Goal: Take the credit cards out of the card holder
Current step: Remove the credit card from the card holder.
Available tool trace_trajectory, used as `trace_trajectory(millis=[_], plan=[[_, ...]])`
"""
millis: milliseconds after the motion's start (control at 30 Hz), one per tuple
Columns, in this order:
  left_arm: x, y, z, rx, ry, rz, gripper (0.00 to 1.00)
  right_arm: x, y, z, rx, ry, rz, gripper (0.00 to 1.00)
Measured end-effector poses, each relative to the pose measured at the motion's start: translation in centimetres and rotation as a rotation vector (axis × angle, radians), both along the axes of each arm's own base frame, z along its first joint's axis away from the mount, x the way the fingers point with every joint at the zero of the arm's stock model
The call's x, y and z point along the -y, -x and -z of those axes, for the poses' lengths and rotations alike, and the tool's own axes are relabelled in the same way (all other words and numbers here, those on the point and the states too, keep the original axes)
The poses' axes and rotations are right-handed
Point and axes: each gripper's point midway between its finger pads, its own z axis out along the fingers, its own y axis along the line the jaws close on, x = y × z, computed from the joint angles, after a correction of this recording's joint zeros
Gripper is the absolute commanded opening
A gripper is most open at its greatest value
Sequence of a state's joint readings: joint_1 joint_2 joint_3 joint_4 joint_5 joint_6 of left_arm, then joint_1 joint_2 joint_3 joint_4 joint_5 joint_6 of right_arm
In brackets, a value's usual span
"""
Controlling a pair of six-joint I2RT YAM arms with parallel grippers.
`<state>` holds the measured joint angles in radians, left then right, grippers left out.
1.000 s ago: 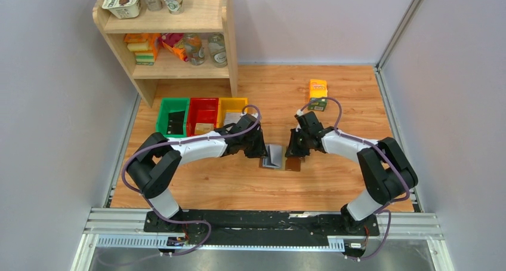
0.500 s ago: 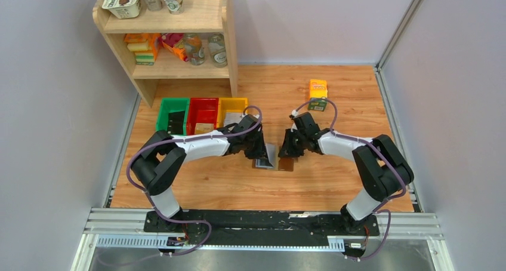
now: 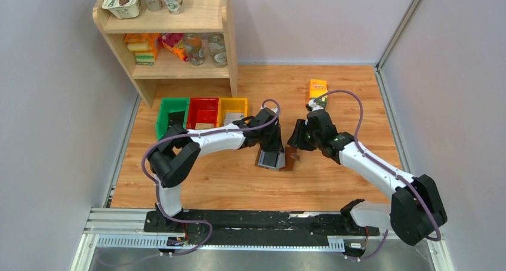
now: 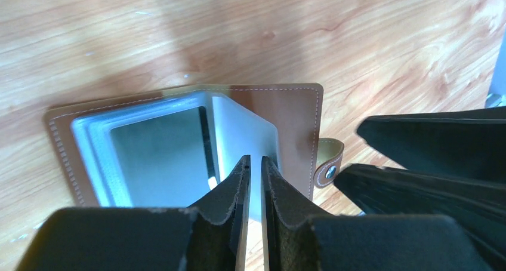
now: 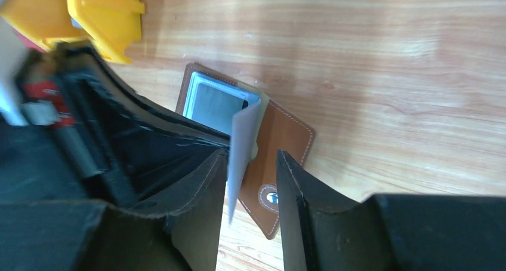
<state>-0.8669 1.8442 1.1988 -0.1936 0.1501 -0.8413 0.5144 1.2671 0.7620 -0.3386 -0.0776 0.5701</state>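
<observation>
The brown card holder lies open on the wooden table between my two grippers. It also shows in the left wrist view and the right wrist view. One pale grey-blue sleeve stands up from it. My left gripper is over the holder, its jaws closed to a thin slit on that sleeve's edge. My right gripper is open, its fingers on either side of the raised sleeve, just above the clasp tab. No dark credit card shows clearly in the sleeves.
Green, red and yellow bins stand behind the left arm; the yellow one shows in the right wrist view. An orange-green carton stands behind the right gripper. A wooden shelf is at the back left.
My left gripper has moved right, over the holder. My right arm has stretched out and its gripper has risen. The holder's sleeve is raised.
</observation>
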Motion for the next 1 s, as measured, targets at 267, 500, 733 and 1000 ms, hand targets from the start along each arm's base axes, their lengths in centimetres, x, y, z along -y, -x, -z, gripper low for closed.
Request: trace_trajectory(millis=[267, 500, 733, 1000], plan=[[2.7, 1.2, 2.3, -0.029, -0.049, 0.081, 0.19, 0.8, 0.2, -1.7, 0.074, -0.022, 0.032, 0.29], [2.7, 1.0, 3.5, -0.046, -0.101, 0.094, 0.19, 0.1, 1.7, 0.1, 0.026, -0.079, 0.000, 0.26], [1.0, -1.7, 2.0, -0.017, -0.092, 0.034, 0.19, -0.1, 2.5, 2.1, -0.019, -0.108, 0.011, 0.25], [-2.4, -3.6, 0.1, 0.034, -0.089, -0.035, 0.19, -0.1, 2.2, 5.5, -0.113, -0.084, 0.027, 0.23]])
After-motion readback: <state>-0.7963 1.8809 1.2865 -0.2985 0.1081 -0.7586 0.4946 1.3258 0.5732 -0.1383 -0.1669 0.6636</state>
